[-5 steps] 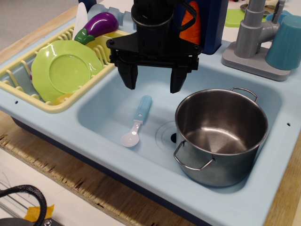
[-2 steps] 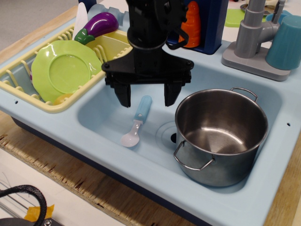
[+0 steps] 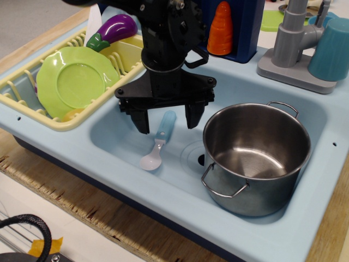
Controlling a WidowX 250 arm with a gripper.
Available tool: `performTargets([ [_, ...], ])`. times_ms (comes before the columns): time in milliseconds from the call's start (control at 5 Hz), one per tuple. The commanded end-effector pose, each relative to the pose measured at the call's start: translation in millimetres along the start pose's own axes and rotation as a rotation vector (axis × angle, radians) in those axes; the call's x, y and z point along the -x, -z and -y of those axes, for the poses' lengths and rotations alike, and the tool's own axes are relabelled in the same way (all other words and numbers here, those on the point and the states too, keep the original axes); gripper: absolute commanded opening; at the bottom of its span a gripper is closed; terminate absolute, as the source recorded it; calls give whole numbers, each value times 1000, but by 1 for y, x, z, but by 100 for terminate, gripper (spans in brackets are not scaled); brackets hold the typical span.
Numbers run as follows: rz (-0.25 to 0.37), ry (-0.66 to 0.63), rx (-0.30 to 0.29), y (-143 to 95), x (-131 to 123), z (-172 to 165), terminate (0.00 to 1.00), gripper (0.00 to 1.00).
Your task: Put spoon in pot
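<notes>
The spoon [image 3: 158,141], with a light blue handle and white bowl, lies on the floor of the light blue sink [image 3: 131,164], bowl toward the front. The shiny steel pot [image 3: 256,155] stands upright and empty in the sink's right part, to the right of the spoon. My black gripper [image 3: 166,124] is open and hangs over the spoon's handle, one finger on each side of it, tips still well above the sink floor. Nothing is held.
A yellow dish rack [image 3: 32,103] at the left holds a green plate [image 3: 73,82] and a purple eggplant [image 3: 113,30]. A grey faucet [image 3: 297,43] and teal cup [image 3: 332,49] stand at the back right. An orange carrot [image 3: 221,28] stands behind the arm.
My gripper has come down and slightly left, from above the sink's rear to above the spoon's handle. It stayed open. Spoon and pot have not moved.
</notes>
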State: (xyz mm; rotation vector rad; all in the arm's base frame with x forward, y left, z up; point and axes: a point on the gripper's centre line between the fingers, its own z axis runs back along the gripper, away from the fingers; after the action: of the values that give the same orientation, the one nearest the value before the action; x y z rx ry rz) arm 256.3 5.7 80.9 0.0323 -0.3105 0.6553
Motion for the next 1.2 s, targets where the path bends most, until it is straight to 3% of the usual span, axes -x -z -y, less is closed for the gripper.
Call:
performTargets([
  [0,6,-5,23,8,-8,-1,0,100],
  [400,-17,8,62,24,-6,1,0,100],
  [600,-47,71,92,32,-6,11,0,0],
  [1000,-71,106,114,29,-4,13,0,0],
])
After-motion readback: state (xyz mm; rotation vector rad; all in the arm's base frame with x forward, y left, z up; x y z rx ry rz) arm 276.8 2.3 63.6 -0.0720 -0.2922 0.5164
